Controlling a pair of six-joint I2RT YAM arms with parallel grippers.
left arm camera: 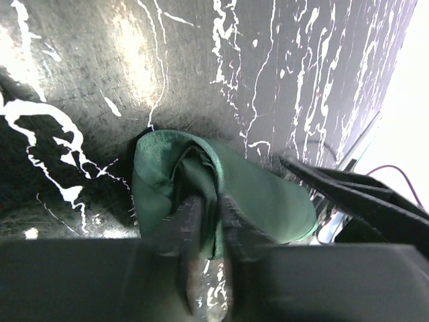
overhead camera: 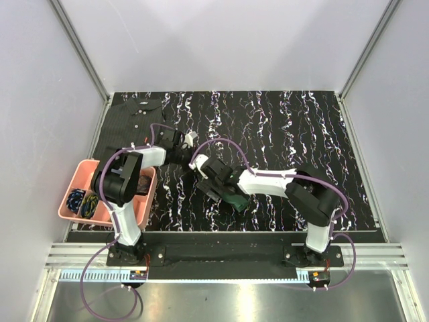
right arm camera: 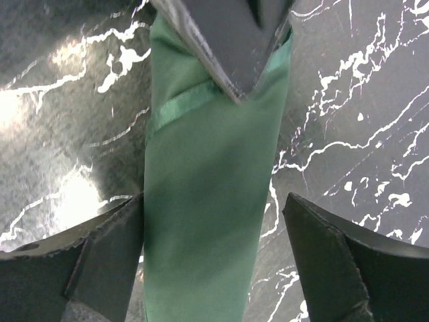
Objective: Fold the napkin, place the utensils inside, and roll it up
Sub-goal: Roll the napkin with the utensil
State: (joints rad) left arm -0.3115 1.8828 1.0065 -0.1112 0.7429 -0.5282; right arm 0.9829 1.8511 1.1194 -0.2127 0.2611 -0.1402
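Napkin [overhead camera: 234, 200] lies as a slim roll on the desk [overhead camera: 281, 127] between the arms, so rolling looks nearly finished. Left hand [left arm camera: 213, 221] pinches one end; right hand [right arm camera: 213, 204] straddles it, spread wide. Letting go should not loosen the roll.

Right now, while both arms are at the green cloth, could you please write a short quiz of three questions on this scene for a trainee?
1. True or false: the right tool is open, with one finger on each side of the rolled dark green cloth napkin.
2. Choose one: where does the pink plastic tray stand?
A) at the left edge of the black white-veined table
B) at its far right corner
C) on top of the napkin
3. Fill in the missing word: the left tool is shut on a fold of the ___.

Key: 1 true; 2 A; 3 napkin.
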